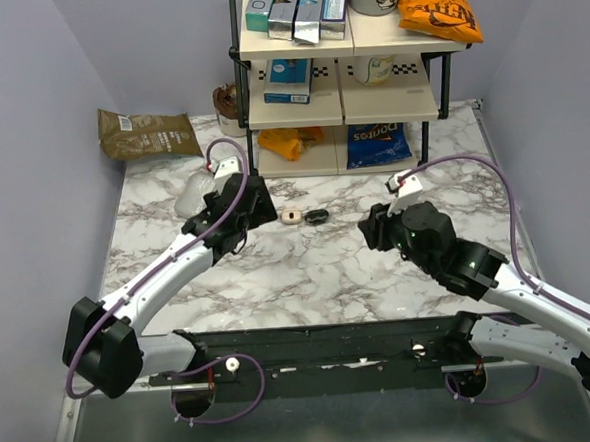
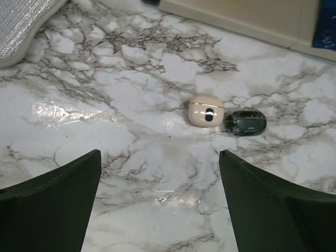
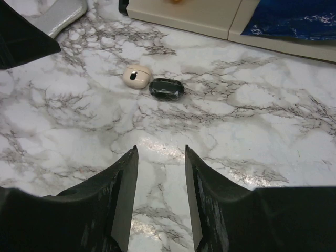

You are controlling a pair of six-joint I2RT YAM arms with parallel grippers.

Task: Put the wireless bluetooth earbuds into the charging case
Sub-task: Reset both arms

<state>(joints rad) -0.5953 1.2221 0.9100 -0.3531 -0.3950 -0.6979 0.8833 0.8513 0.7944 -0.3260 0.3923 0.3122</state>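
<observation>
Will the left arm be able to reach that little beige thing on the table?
Probably yes. The left gripper is open, and only bare marble table lies between it and the beige case. The black pod right beside the case might get bumped.

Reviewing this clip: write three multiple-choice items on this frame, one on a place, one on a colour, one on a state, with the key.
1. Where does the black oval pod lie?
A on the floor
B beside the small case, on the marble table
C inside a drawer

2. The small case is:
A beige
B red
C blue

3. The left gripper is:
A shut on the pod
B shut on the case
C open, empty

Key:
1 B: the two lie side by side on marble.
2 A: a pale beige shell with a dark mark on its front.
3 C: its fingers stand wide apart with only table between them.
</observation>
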